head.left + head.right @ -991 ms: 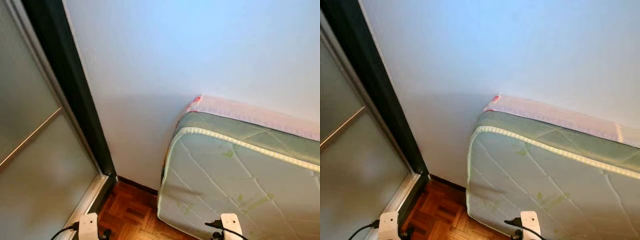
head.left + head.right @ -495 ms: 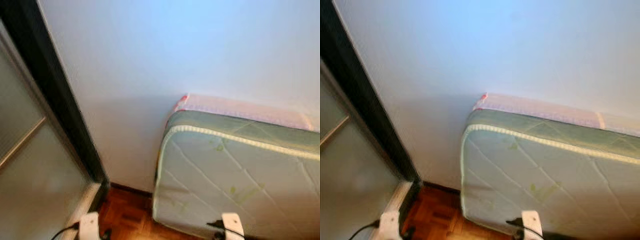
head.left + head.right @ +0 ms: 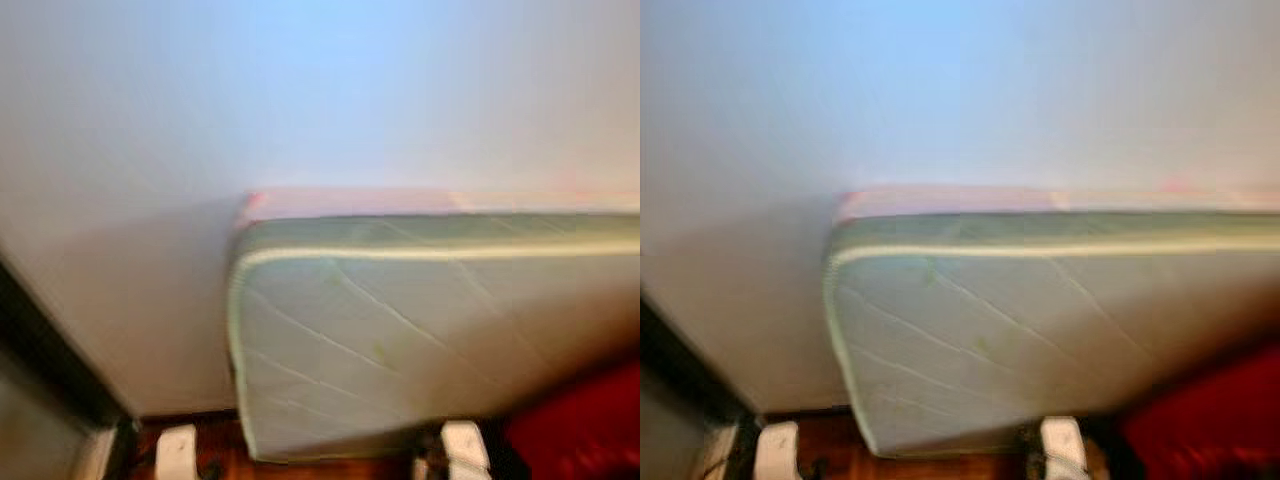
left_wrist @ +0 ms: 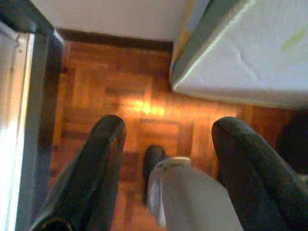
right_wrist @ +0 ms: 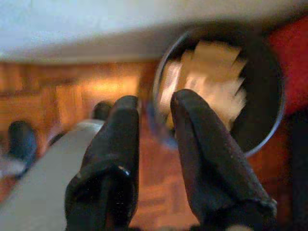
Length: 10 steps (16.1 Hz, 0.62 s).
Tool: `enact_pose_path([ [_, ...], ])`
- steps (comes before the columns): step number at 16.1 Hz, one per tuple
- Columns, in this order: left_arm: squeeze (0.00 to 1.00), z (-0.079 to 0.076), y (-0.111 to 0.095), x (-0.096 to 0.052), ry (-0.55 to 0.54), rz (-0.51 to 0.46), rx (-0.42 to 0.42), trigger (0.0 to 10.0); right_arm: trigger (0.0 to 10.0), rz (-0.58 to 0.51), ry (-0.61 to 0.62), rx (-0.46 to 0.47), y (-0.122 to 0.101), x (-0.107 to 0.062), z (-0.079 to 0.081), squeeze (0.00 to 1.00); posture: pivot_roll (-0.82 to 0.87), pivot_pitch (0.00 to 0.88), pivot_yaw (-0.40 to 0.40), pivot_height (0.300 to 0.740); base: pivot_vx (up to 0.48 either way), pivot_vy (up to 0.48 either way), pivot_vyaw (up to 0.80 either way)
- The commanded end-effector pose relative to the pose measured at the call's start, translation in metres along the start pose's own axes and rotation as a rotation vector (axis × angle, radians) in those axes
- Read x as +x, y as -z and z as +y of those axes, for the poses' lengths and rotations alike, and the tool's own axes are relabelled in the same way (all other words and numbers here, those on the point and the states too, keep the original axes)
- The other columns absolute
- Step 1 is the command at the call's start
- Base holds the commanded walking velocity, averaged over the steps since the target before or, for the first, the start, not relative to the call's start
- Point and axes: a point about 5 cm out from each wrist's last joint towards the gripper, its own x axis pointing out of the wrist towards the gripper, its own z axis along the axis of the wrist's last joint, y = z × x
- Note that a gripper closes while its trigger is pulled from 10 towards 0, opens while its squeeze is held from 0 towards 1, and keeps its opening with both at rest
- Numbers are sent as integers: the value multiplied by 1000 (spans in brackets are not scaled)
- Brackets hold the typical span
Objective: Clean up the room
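Note:
My right gripper (image 5: 155, 103) is empty and a little open above the rim of a round dark bin (image 5: 269, 62) that holds pale paper scraps (image 5: 211, 72); the bin stands on the parquet floor. My left gripper (image 4: 171, 130) is open with nothing between its fingers and points down at the floor (image 4: 120, 86) beside my own grey leg (image 4: 192, 197). In the eye views the white tops of both wrists (image 3: 177, 450) (image 3: 465, 448) sit at the bottom edge. The picture is blurred.
A pale green quilted mattress (image 3: 420, 340) stands on edge against the white wall (image 3: 300, 90), close ahead. A dark door frame (image 3: 50, 360) is at the lower left. Something red (image 3: 580, 430) lies at the lower right beside the mattress.
The camera has swung to the right: the door frame has slid to the left edge, the mattress sits more central, and the red thing has come into view.

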Motion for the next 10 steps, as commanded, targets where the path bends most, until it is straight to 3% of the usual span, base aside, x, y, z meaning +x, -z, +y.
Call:
enact_pose_path([
  [1, 0, 17, 10, -2, 10, 104, 2, 10000, 10000, -70, 8, 143, -22, -2, -37, 0, 37, 0, -12, 740, 0, 0, -800],
  [6, 0, 21, 8, -2, 9, 108, 12, 10000, 10000, -82, 6, 145, -29, -1, -35, 0, 38, 0, -10, 740, 0, 0, -798],
  [10, 0, 16, -1, 1, 13, 89, 12, 10000, 10000, -95, 6, 156, -36, 0, -34, 0, 46, 0, -16, 740, 0, 0, -788],
])
